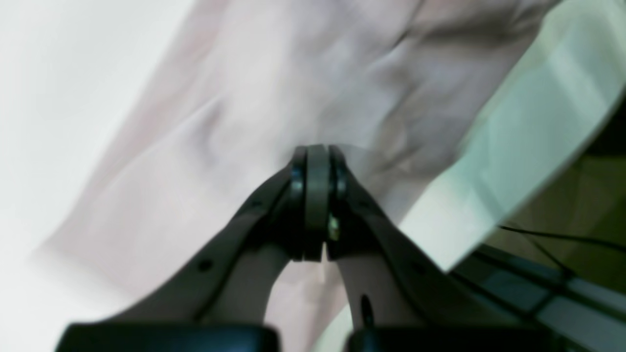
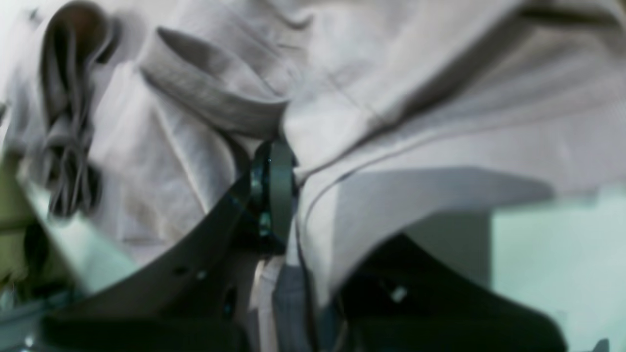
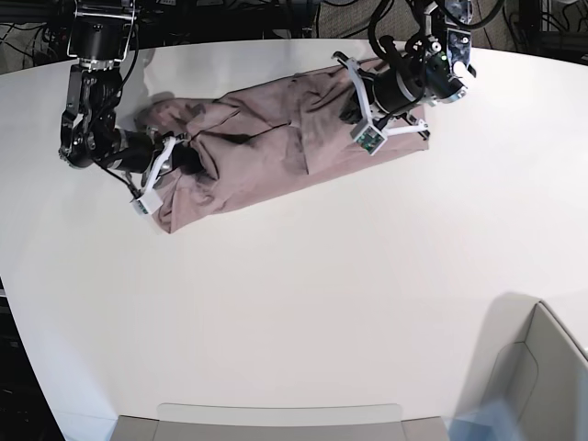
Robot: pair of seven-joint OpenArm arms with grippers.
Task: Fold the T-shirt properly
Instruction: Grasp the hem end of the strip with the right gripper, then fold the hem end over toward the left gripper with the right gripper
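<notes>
Looks like a robotics lab / test bench, not a home. Big white table (image 3: pixel 303 303) w/ rounded edge, two arms mounted at its far side. Black cables (image 3: pixel 303 14) bundled behind the table, more dark gear along the back edge. Pink T-shirt (image 3: pixel 266 152) bunched up as the only work item. Grey bin (image 3: pixel 537 377) at the near right corner.

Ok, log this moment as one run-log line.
stage: grasping | T-shirt: bunched on table | left gripper: shut, empty | right gripper: shut on T-shirt
</notes>
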